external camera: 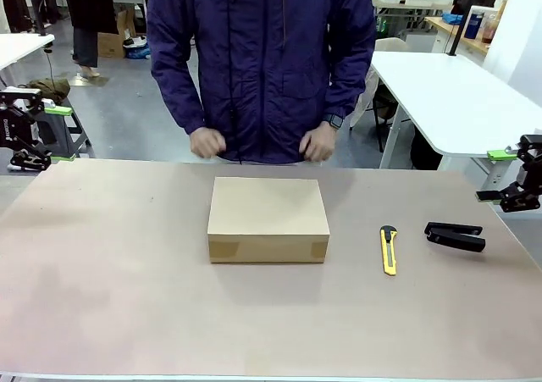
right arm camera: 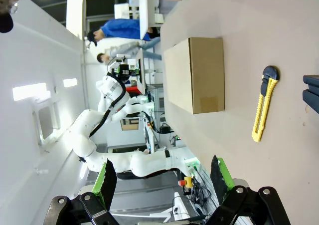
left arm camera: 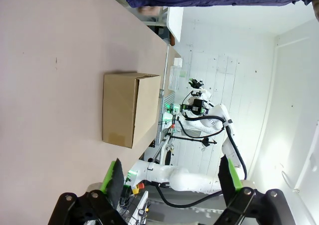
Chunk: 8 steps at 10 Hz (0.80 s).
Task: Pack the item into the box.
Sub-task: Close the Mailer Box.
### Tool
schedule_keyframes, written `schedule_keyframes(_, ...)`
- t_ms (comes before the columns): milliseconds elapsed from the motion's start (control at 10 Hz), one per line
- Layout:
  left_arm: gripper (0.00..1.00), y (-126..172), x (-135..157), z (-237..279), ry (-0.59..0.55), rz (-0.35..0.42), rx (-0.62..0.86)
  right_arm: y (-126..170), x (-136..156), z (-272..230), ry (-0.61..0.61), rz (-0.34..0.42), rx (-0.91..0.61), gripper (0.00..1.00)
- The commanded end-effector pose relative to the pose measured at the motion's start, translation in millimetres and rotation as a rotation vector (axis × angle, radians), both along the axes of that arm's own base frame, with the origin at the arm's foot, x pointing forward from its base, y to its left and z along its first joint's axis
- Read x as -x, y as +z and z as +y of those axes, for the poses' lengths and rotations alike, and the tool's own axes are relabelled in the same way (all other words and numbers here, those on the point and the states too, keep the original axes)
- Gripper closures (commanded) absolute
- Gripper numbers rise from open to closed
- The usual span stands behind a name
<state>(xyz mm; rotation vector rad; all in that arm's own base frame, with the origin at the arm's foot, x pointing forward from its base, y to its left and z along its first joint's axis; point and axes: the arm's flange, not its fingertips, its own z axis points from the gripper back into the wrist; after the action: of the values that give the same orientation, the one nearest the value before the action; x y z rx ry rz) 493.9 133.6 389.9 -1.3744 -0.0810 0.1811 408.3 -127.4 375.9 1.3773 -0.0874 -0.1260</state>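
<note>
box [external camera: 268, 218] sits closed mid-desk [external camera: 102, 297], long axis running left to right, roughly midway between the released left claw [left arm camera: 169, 177] and the released right claw [right arm camera: 162, 177], both parked well apart at the desk's sides.

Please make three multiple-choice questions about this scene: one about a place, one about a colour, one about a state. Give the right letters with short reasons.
1. Where does the utility knife lie?
A. On top of the box
B. On the table between the box and the stapler
C. In the person's hand

2. What colour is the knife's handle?
A. Yellow
B. Red
C. White

3. How is the box now?
A. Lid open
B. Lid closed
C. Lying on its side

Answers:
1 B: in the front view the knife lies on the table, with the box on one side and the black stapler on the other.
2 A: the handle is yellow with a black tip.
3 B: the top is flat and shut, and nothing inside can be seen.
</note>
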Motion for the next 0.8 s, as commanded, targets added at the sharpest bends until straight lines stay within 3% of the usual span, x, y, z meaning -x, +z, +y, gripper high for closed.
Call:
schedule_keyframes(0, 0.0, 3.4, 5.5, -3.1, 0.005, 0.008, -0.011, 3.4, 3.4, 1.9, 0.006, -0.004, -0.006, 0.0)
schedule_keyframes(700, 0.0, 3.4, 5.5, -3.1, 0.005, 0.008, -0.011, 3.4, 3.4, 1.9, 0.006, -0.004, -0.006, 0.0)
